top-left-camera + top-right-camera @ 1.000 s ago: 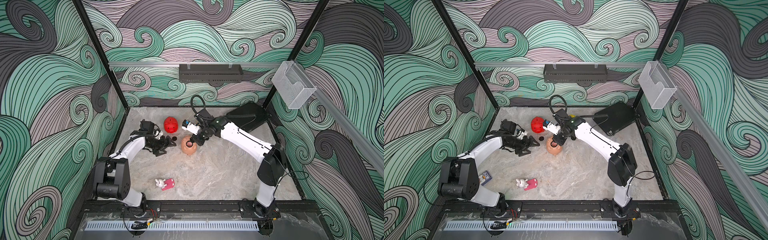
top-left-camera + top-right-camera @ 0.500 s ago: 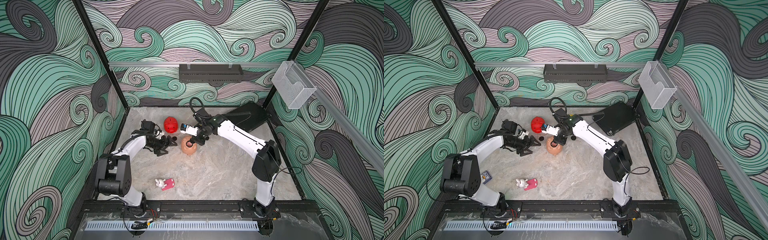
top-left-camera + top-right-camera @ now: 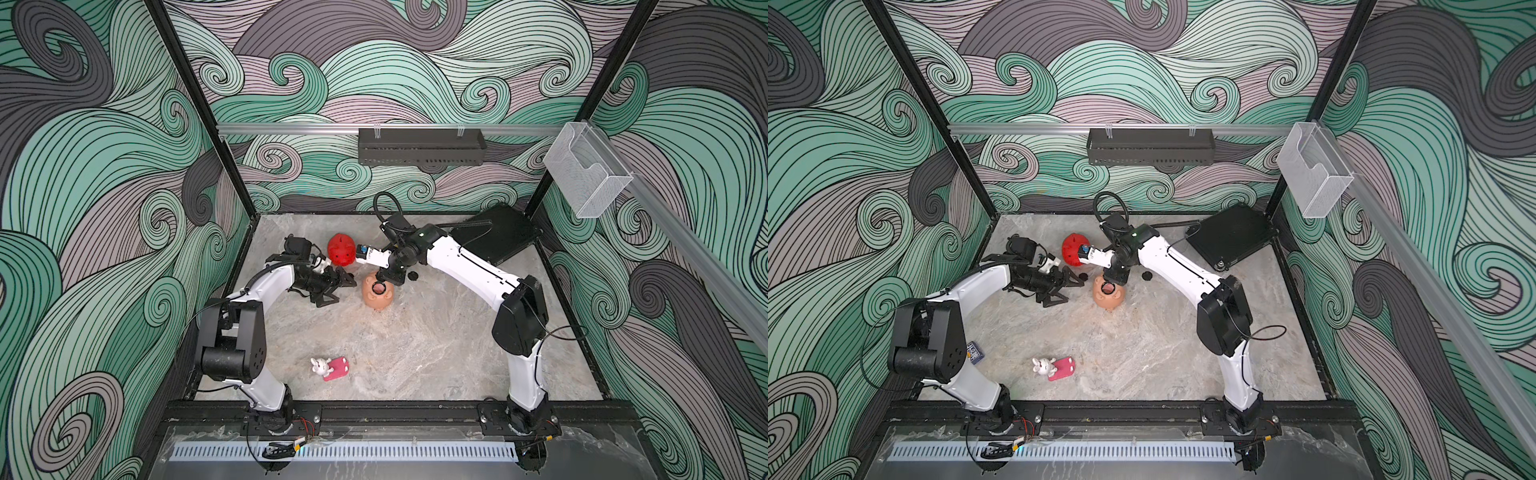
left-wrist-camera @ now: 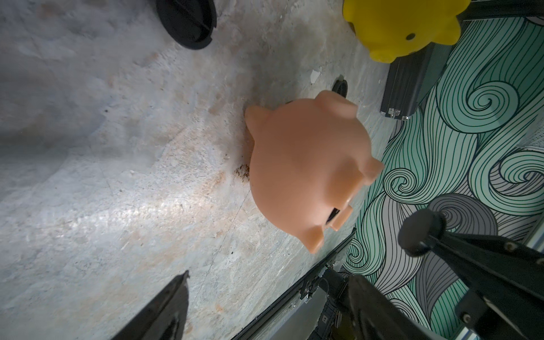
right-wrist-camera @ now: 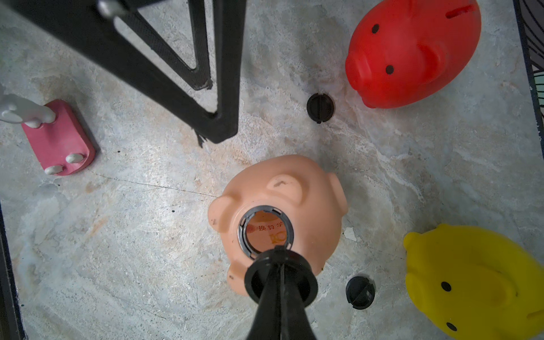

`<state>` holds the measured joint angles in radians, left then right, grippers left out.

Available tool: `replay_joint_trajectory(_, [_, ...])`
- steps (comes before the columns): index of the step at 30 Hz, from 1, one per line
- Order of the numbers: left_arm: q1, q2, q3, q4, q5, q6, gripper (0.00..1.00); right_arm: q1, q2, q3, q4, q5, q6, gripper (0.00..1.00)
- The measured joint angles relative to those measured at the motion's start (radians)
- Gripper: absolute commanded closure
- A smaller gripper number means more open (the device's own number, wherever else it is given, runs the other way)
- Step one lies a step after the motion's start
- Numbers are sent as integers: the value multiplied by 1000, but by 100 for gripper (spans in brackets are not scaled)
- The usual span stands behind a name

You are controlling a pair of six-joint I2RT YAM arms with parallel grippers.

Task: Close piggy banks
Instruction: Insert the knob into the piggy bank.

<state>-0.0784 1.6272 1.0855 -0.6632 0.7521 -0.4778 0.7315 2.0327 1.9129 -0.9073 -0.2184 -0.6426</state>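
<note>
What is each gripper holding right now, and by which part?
Right gripper pinches a black round plug across its middle, just above the hole of the peach piggy bank; left gripper holds nothing.

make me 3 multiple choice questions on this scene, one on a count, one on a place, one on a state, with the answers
1. How many black caps lie loose on the table?
A. none
B. two
C. five

2. Where is the cap that the right gripper holds?
A. at the table's front edge
B. just above the peach pig's belly hole
C. in the table's far back corner

3. What state is that belly hole in?
A. open
B. plugged with a cap
C. taped over

Answers:
1 B: the right wrist view shows two caps lying loose.
2 B: the jaws are shut on the cap just above the hole.
3 A: the ring is bare and the pig's inside shows through it.
</note>
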Motion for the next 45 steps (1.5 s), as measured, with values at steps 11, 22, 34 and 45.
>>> replay_joint_trajectory(11, [0, 46, 16, -5, 0, -4, 15, -2, 5, 14, -10, 9, 217, 100])
replay_joint_trajectory(22, [0, 54, 16, 17, -6, -28, 16, 3, 3, 5, -40, 19, 375, 100])
replay_joint_trajectory(34, [0, 86, 16, 36, -8, -39, 17, 17, -8, -61, -53, -53, 132, 100])
replay_joint_trajectory(45, [0, 91, 16, 41, -7, -38, 17, 5, -11, -24, -99, -71, -171, 100])
